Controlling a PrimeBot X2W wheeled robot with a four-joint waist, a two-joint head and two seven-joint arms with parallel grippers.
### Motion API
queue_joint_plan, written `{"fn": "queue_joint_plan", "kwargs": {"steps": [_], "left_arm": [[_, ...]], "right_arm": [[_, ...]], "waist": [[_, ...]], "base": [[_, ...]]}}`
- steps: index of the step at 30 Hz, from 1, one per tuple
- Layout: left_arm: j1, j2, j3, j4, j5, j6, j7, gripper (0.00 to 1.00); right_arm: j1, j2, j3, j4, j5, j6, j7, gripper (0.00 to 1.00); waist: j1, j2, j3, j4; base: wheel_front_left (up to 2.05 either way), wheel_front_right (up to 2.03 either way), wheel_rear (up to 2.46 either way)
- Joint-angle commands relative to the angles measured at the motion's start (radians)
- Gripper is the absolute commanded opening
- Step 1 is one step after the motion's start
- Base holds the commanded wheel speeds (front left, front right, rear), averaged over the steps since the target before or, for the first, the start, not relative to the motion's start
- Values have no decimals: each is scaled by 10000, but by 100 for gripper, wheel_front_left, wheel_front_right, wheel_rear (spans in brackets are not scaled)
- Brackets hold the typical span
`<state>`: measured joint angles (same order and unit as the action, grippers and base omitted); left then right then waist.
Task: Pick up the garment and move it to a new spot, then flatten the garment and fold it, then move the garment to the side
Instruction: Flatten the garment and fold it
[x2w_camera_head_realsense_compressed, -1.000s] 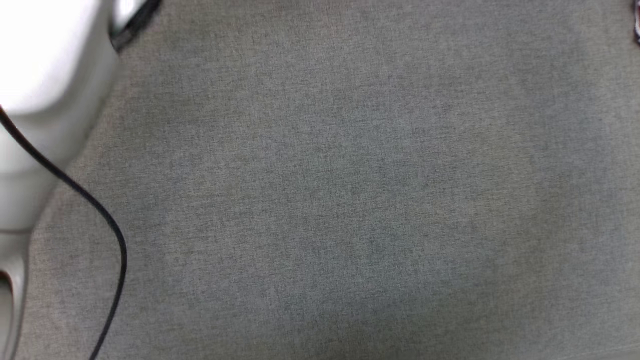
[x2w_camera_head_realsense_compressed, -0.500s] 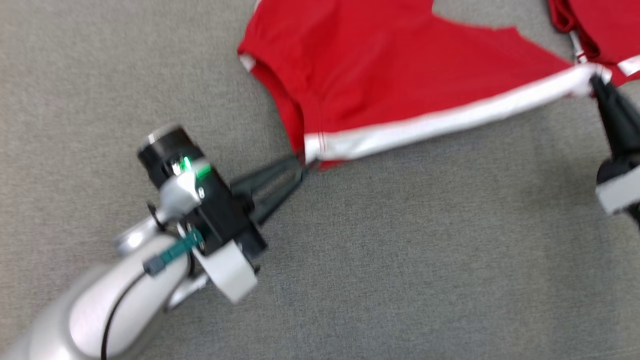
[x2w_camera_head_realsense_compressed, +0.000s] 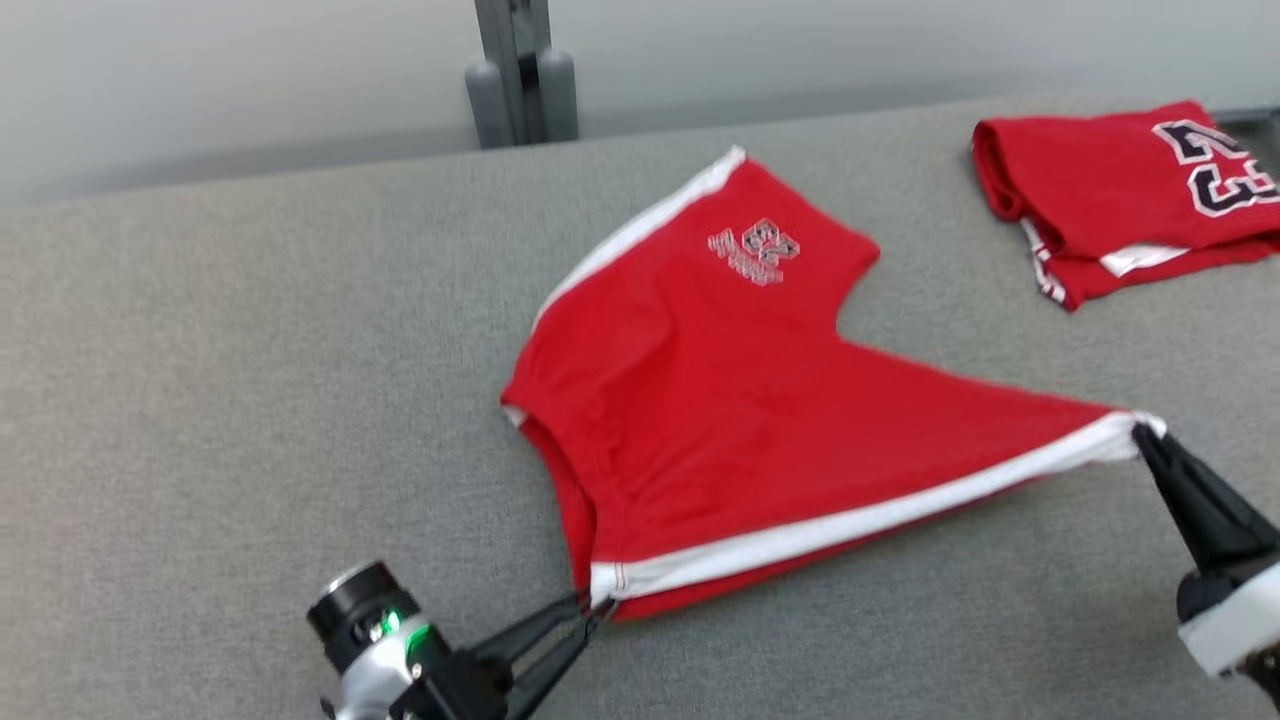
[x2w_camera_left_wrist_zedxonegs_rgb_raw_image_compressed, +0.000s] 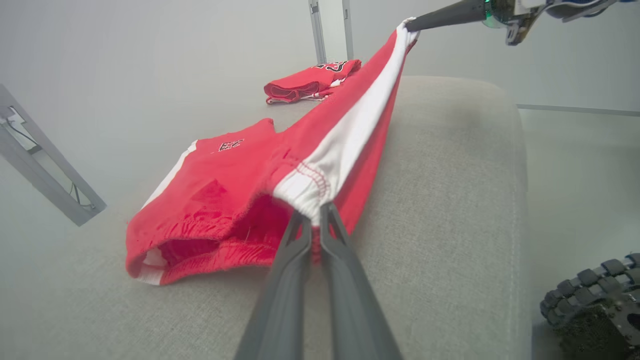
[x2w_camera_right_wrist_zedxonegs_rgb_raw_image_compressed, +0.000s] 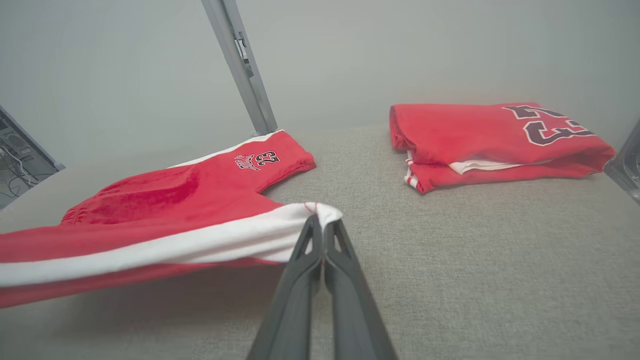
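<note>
A: Pinching the red shorts (x2w_camera_head_realsense_compressed: 720, 400) at waistband with left end effector (x2w_camera_head_realsense_compressed: 595, 605), at hem with right end effector (x2w_camera_head_realsense_compressed: 1142, 432) — stretched taut, half resting on the desk (x2w_camera_head_realsense_compressed: 250, 350).
B: Could slip free if pulled tighter.

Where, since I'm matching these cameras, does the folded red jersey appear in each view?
Head view: folded jersey at the upper right.
Left wrist view: jersey small, upper centre, beyond the stretched shorts.
Right wrist view: jersey right of centre, upper half.
Shared landmark: the number print on the shorts' leg, left of the jersey in every view.
</note>
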<state>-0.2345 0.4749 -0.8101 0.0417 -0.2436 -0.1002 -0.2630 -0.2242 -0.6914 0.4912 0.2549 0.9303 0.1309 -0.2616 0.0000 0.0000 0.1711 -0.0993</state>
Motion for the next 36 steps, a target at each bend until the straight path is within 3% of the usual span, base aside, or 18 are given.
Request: {"fn": "queue_joint_plan", "kwargs": {"steps": [1,9,14,23,30,36], "left_arm": [[352,56,131,-131,71,130,-14,0],[1338,92,414,-281,-275,13,-13,0],[931,-312,495,-76,-936,-108,79,0],[-625,-1519,288,839,-2751,-288,612,0],[-1626,-2387,656,1219,-4297,-311,452,0],[-2332,-2948,1076,1563,-4694,-141,341,0]], "right_arm": [[295,-165,-104,-58,-51,-5,-41,0],[1294,-675,-296,-719,-411,-5,506,0],[632,-374,-589,-673,-908,-5,1353,0],[-2333,738,-530,964,-1256,-3,3107,0],[-4804,886,369,2242,-1868,-3,3131,0],[-6627,834,1451,3254,-1964,-3,2815,0]], "waist": [[0,0,-680,-43],[0,0,-1019,129],[0,0,-661,220],[0,0,489,670],[0,0,1429,1233],[0,0,2121,1739]], "base": [[0,0,0],[0,0,0],[0,0,0],[0,0,0],[0,0,0],[0,0,0]]}}
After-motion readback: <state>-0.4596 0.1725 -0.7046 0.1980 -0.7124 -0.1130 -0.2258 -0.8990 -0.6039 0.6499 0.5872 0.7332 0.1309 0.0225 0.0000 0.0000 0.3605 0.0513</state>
